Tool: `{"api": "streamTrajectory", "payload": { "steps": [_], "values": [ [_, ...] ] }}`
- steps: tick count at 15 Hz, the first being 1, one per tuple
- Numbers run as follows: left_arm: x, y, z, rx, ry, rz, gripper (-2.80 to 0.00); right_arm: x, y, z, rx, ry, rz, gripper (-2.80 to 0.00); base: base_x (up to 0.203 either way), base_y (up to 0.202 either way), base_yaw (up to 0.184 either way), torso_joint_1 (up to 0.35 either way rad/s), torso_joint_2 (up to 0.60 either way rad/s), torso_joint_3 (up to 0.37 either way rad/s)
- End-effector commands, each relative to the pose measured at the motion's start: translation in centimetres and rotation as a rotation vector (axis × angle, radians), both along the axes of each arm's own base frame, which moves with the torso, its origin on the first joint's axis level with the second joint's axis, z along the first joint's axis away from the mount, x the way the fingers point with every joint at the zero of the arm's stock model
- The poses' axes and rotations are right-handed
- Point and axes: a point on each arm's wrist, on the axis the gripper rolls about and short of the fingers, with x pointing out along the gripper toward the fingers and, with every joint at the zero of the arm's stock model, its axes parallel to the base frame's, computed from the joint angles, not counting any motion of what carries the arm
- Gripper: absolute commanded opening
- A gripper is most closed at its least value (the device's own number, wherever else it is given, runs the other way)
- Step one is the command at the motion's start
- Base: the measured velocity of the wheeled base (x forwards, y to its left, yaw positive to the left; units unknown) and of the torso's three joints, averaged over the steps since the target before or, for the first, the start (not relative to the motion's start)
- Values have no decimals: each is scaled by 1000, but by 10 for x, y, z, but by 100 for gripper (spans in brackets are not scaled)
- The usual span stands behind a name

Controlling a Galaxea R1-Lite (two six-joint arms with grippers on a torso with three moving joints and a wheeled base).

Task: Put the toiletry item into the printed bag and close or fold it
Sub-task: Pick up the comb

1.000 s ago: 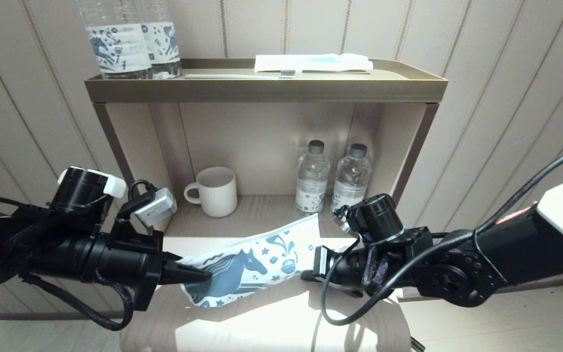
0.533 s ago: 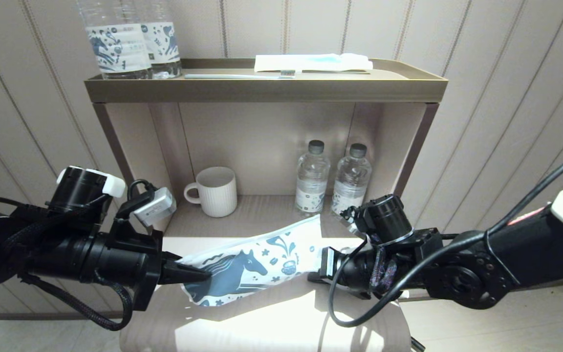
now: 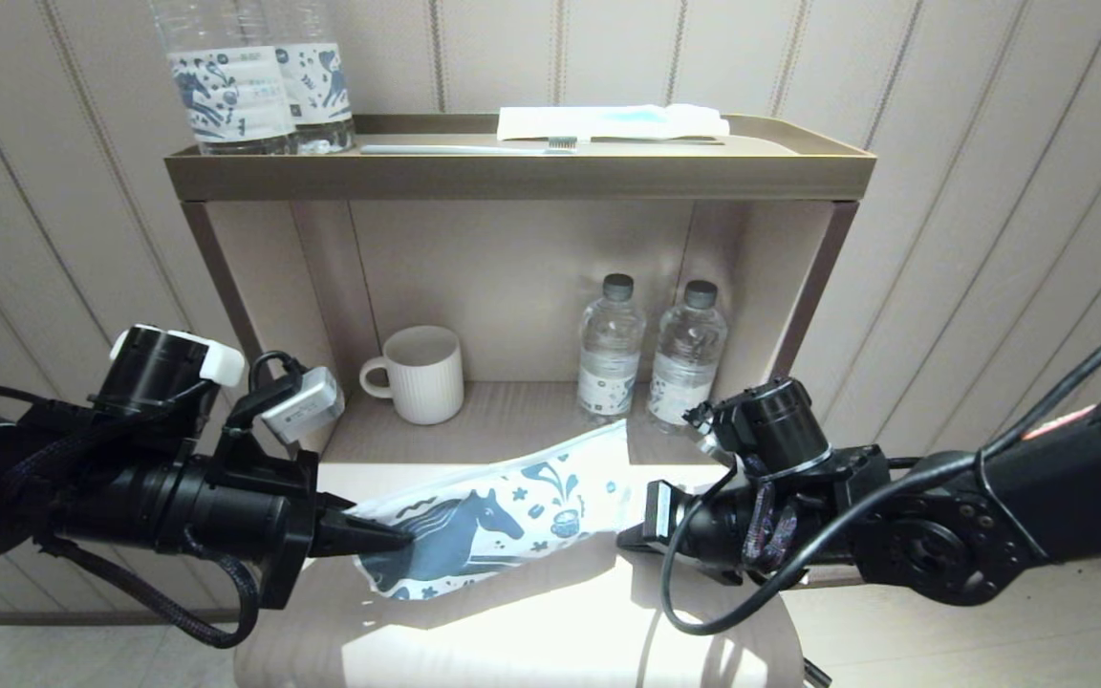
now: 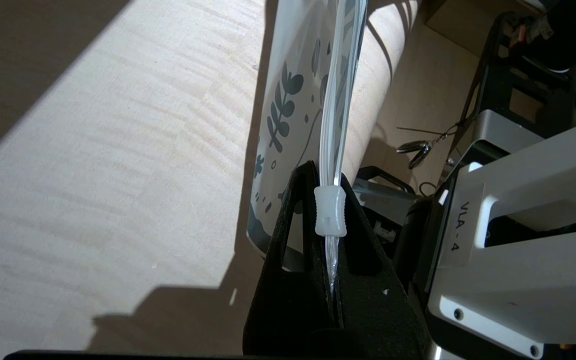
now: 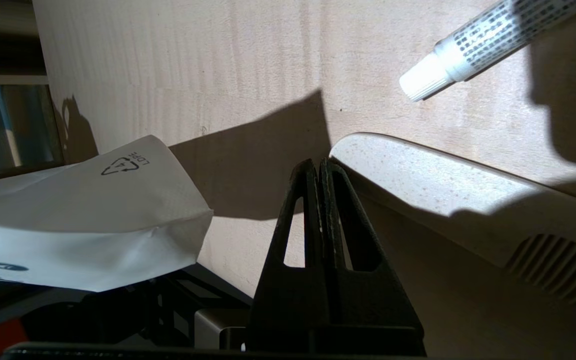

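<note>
The printed bag, white with a dark blue horse, hangs slanted over the small wooden table. My left gripper is shut on its left end. In the left wrist view the gripper pinches the bag's clear zip strip, with the white slider right at the fingertips. My right gripper is shut with nothing in it, just off the bag's right corner and apart from it. A slim plain white toiletry item shows. A small white capped tube with dark print lies on the table.
Behind the table is a shelf unit. Its niche holds a ribbed mug and two small water bottles. On the top tray stand two labelled bottles, with a toothbrush and a blue-striped packet beside them.
My right arm has drawn back to the right, away from the bag's right end. The left gripper and the bag have stayed where they were.
</note>
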Motion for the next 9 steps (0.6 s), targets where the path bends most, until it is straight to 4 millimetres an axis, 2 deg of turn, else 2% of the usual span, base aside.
{"api": "streamTrajectory", "payload": {
  "steps": [1, 9],
  "values": [
    [0, 0, 0, -3, -3, -6, -280, -2, -1, 2, 6, -2, -1, -280, 0, 0, 0, 0, 0, 0],
    [-1, -1, 0, -3, -1, -7, -280, -3, 0, 0, 7, 1, 4, -280, 0, 0, 0, 0, 0, 0]
  ]
}}
